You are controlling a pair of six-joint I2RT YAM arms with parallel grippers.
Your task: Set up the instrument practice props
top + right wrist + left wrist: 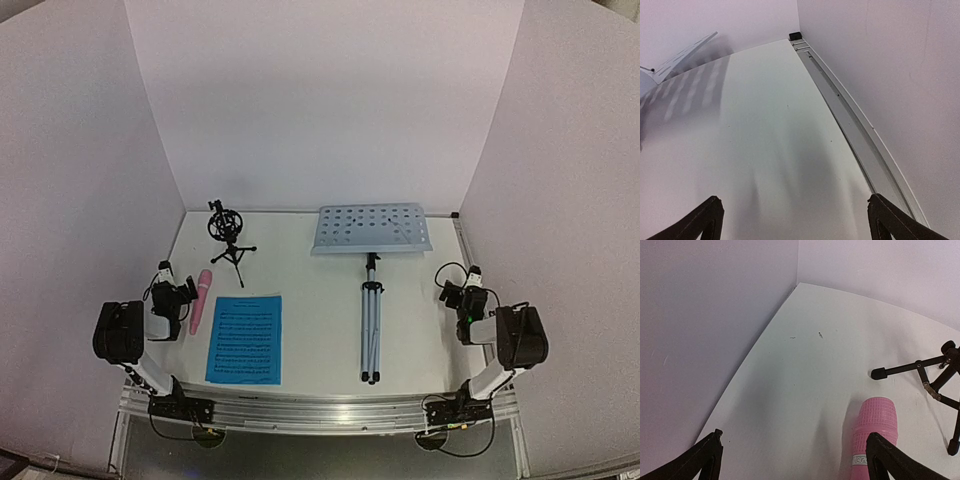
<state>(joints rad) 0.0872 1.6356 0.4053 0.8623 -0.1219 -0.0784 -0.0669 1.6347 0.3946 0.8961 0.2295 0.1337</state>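
The pale-blue perforated music stand point(372, 228) lies flat on the table, its silver tripod point(371, 330) folded and pointing toward me. A blue sheet-music page point(246, 338) lies left of it. The pink stick microphone point(201, 299) lies left of the page; its head shows in the left wrist view point(873, 437). The small black tripod mic holder point(229, 235) stands at the back left, its legs in the left wrist view point(935, 382). My left gripper point(170, 283) is open and empty, just left of the microphone. My right gripper point(462, 288) is open and empty near the right edge.
White walls enclose the table on three sides. A metal rail point(850, 120) runs along the table's right edge, close to my right gripper. A slotted metal rail point(320, 408) runs along the near edge between the arm bases.
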